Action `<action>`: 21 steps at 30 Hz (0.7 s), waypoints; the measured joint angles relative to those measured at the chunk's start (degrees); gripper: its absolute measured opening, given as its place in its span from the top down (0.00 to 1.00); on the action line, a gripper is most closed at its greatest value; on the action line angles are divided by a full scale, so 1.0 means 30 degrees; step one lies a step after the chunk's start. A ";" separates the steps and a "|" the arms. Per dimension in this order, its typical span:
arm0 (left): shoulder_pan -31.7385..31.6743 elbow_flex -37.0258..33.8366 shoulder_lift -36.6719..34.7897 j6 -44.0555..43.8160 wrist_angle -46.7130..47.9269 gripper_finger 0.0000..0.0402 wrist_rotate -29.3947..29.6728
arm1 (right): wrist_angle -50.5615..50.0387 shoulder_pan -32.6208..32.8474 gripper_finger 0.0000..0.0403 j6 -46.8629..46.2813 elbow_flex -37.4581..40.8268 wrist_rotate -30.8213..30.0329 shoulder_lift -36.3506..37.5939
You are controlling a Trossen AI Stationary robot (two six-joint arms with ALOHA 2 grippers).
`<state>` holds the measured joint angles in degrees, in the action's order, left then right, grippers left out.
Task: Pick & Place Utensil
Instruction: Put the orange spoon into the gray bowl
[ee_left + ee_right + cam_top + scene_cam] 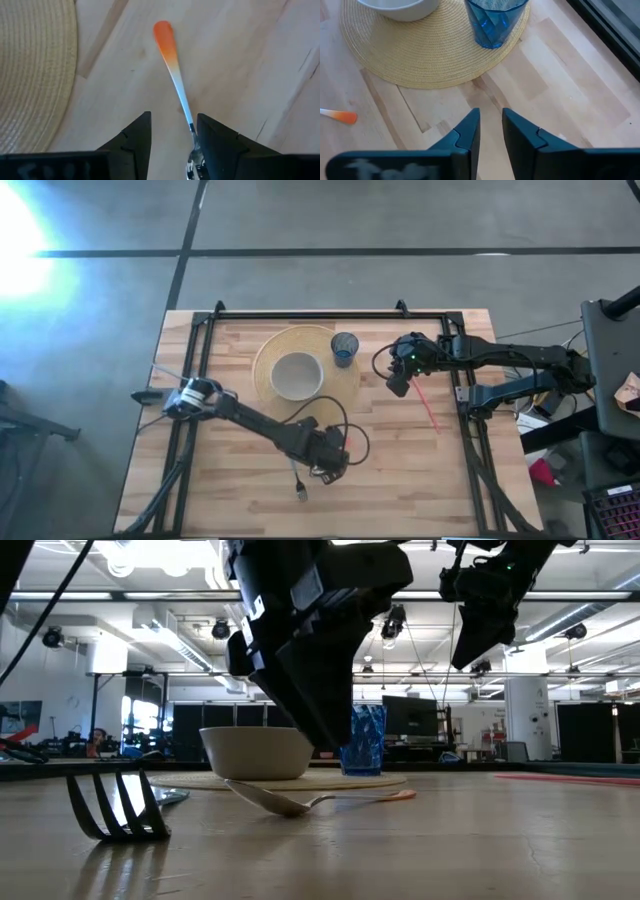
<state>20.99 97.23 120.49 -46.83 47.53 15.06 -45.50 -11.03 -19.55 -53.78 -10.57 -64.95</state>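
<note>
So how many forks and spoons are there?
2. The spoon lies below the left hand; the fork lies close by. Others may hide behind the arms.

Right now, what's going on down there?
Left end effector open above orange-tipped metal spoon. Right end effector raised, empty, near blue glass. Nothing blocking.

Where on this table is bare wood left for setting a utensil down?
Bare wood: near the left edge of the table, and the front right corner below the red stick. Crowded: the woven mat with bowl and blue cup, and around the spoon.
</note>
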 joint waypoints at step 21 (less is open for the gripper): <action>0.0590 -0.2037 0.0079 -0.0837 -0.3143 0.63 0.2302 | 0.0452 0.0002 0.79 0.0000 0.0000 -0.0012 0.0005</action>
<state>22.76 91.12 120.73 -49.34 38.10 21.97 -44.14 -11.02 -19.55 -53.78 -10.60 -64.93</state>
